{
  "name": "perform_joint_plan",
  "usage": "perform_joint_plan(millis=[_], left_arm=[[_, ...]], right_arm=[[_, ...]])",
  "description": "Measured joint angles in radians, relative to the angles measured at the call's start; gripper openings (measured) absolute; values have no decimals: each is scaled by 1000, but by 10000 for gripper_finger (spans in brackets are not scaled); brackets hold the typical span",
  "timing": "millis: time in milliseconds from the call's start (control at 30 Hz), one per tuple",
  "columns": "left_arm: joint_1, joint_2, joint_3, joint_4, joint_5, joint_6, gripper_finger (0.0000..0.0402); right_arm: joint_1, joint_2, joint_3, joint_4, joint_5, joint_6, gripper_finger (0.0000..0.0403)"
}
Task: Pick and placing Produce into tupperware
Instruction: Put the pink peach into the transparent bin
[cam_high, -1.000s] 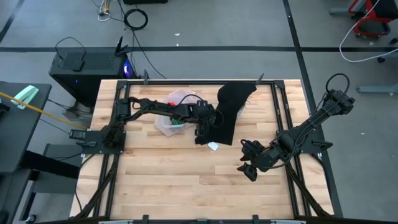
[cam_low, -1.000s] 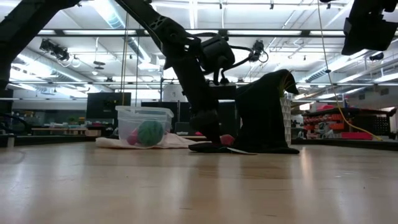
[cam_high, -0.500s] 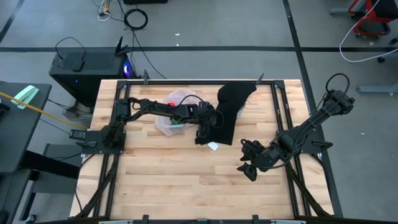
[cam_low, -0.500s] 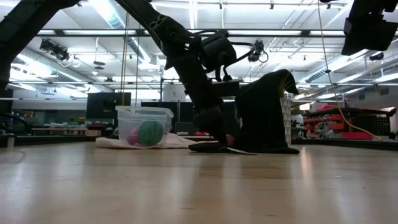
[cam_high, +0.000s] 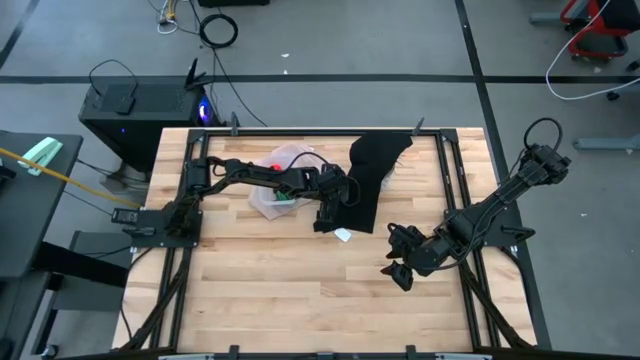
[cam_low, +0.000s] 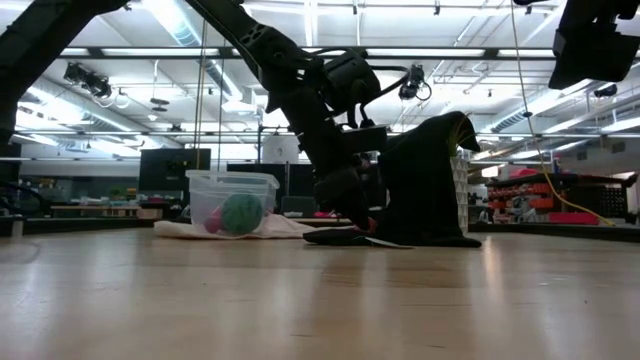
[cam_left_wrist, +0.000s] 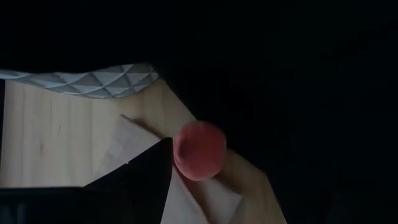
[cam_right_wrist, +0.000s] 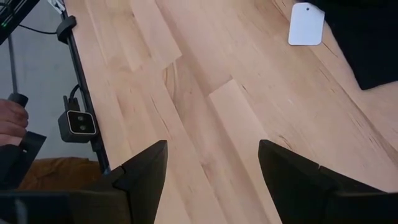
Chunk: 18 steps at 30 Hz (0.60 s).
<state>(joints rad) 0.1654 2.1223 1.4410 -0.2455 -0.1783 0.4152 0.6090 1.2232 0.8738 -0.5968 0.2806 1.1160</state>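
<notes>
A red ball-like produce piece (cam_left_wrist: 199, 149) lies on the wood at the edge of the black cloth (cam_high: 370, 175), partly on a white scrap (cam_high: 343, 235). My left gripper (cam_high: 325, 215) slants down over it, open; one finger (cam_left_wrist: 149, 174) stands right beside the ball, and the other is lost against the dark cloth. The clear tupperware (cam_low: 232, 205) stands to the left of the gripper with a green striped piece (cam_low: 240, 213) and a magenta one (cam_low: 212, 222) inside. My right gripper (cam_right_wrist: 212, 155) hangs open over bare wood near the table's right side. My left gripper comes at the red ball slanting down from the table's left. Its one visible finger stands against the ball's side (cam_left_wrist: 177, 155); I cannot tell whether it touches. The ball rests on the table.
A thin, pale (cam_high: 292, 156), crumpled sheet lies behind and under the tupperware. The black cloth is draped high behind the ball (cam_low: 425, 185). A person's hand (cam_right_wrist: 9, 121) shows beyond the table's edge. Bare wood stretches across the table's near half (cam_high: 280, 290).
My left gripper has tipped a little and swung toward the red ball, so that in the low view it now covers most of it. The ball has stayed where it was. My right arm has kept still.
</notes>
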Motion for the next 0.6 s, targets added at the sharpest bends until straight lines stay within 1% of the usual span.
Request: perform_joint_plan(millis=[600], left_arm=[[-2,19,-1,-26,0,-6,194]], right_arm=[[0,0,0,2,1,8,258]])
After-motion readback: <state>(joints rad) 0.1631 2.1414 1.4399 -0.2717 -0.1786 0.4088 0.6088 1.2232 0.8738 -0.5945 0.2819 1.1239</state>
